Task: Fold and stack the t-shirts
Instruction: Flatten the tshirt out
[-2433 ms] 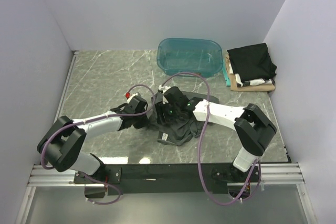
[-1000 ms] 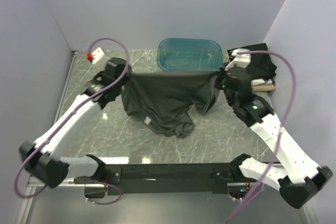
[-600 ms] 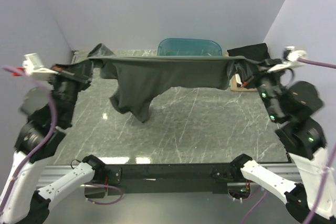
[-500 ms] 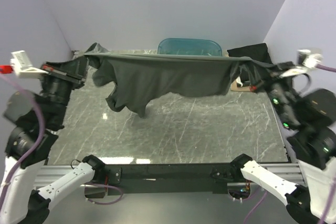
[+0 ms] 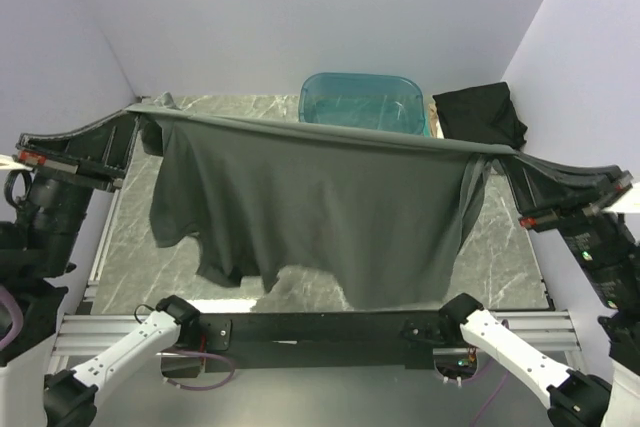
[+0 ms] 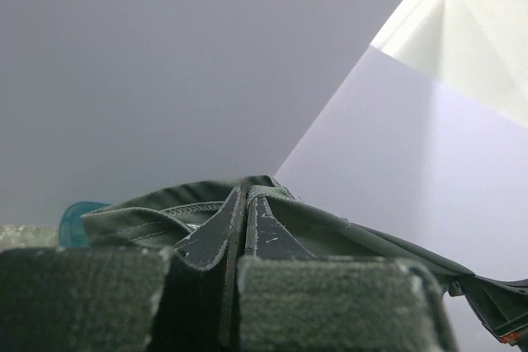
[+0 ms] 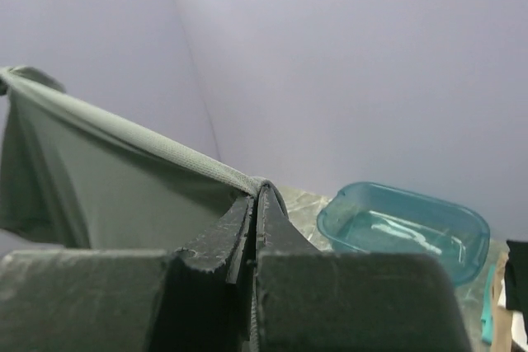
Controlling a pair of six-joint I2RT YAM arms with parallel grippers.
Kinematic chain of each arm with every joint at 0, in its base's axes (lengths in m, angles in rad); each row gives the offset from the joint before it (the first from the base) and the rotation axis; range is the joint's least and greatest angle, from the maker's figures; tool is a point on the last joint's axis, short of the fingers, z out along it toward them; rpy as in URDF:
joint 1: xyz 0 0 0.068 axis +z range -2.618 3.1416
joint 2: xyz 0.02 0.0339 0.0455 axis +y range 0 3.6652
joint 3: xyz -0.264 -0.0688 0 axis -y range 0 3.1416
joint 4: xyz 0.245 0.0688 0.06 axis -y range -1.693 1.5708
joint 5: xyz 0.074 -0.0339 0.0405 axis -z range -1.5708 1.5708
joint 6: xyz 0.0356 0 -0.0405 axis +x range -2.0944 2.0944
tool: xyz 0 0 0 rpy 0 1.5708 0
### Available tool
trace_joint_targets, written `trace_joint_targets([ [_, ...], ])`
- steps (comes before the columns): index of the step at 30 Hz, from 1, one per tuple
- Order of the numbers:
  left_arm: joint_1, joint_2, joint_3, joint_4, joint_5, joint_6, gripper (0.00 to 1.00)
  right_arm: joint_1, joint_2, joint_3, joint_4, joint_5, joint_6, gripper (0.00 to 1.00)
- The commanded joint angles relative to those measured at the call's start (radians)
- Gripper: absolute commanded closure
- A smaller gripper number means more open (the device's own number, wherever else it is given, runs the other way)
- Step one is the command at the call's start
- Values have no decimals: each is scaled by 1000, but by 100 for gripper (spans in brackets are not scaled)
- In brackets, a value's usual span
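Note:
A dark charcoal-grey t-shirt [image 5: 320,207] hangs spread in the air above the table, stretched taut along its top edge between both grippers. My left gripper [image 5: 130,119] is shut on its left corner, high at the left. My right gripper [image 5: 505,160] is shut on its right corner, high at the right. In the left wrist view the closed fingertips [image 6: 245,194] pinch bunched grey cloth [image 6: 148,216]. The right wrist view shows the shut gripper [image 7: 257,191] clamping the hem, with the shirt [image 7: 82,179] stretching away to the left. A folded black t-shirt [image 5: 480,112] lies at the back right.
A translucent teal tub [image 5: 362,102] stands at the back centre, its near side covered by the hanging shirt; the tub [image 7: 404,228] also shows in the right wrist view. The marble table [image 5: 130,247] shows at the left. Walls close in on both sides.
Both arms have risen and swung apart. The grey shirt, earlier bunched and drooping, now hangs wide and flat between the grippers.

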Motion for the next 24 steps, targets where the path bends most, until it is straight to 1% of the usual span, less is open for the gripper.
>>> trace_joint_targets([
  [1,36,47,-22,88,-204,55,99,-18,18,-21,37,261,8,100],
  [3,36,104,-59,68,-267,46,99,-18,41,-72,80,328,25,100],
  [4,36,174,-74,32,-365,27,99,-17,78,-131,89,356,29,100],
  [5,36,216,-108,16,-436,16,99,-18,99,-162,100,419,46,100],
  [6,37,257,-128,-5,-497,1,99,-20,122,-199,110,448,58,100],
  [7,43,343,-151,-25,-575,-38,95,-21,174,-289,123,476,74,100],
  [8,56,388,-203,-50,-576,-51,93,-26,202,-341,159,511,109,100],
  [9,85,426,-234,-52,-568,-71,89,-33,234,-392,172,510,132,100],
  [10,96,507,-267,-36,-509,-82,78,-65,304,-478,179,490,158,100],
  [11,111,546,-344,46,-470,-62,67,-85,343,-519,216,425,195,100],
  [12,131,586,-364,59,-437,-56,36,-105,384,-582,233,387,216,95],
  [13,137,673,-373,59,-417,-69,22,-146,465,-604,260,355,226,84],
  [14,140,715,-363,56,-383,-67,8,-162,509,-610,287,329,223,54],
  [15,143,786,-345,12,-386,-80,1,-174,548,-594,300,323,224,46],
  [16,142,813,-325,-10,-390,-88,1,-187,620,-571,291,336,229,37],
  [18,143,848,-289,-51,-393,-97,1,-185,682,-513,236,364,235,32],
  [19,143,845,-294,-49,-390,-97,1,-185,684,-509,232,352,235,29],
  [21,143,825,-349,-33,-355,-102,1,-184,673,-526,270,304,227,26],
  [22,143,797,-375,-12,-340,-109,1,-182,652,-559,284,247,229,23],
  [23,142,783,-431,-7,-334,-116,1,-182,640,-578,305,225,230,19],
  [24,143,769,-458,-9,-327,-128,0,-184,629,-595,308,206,236,19],
])
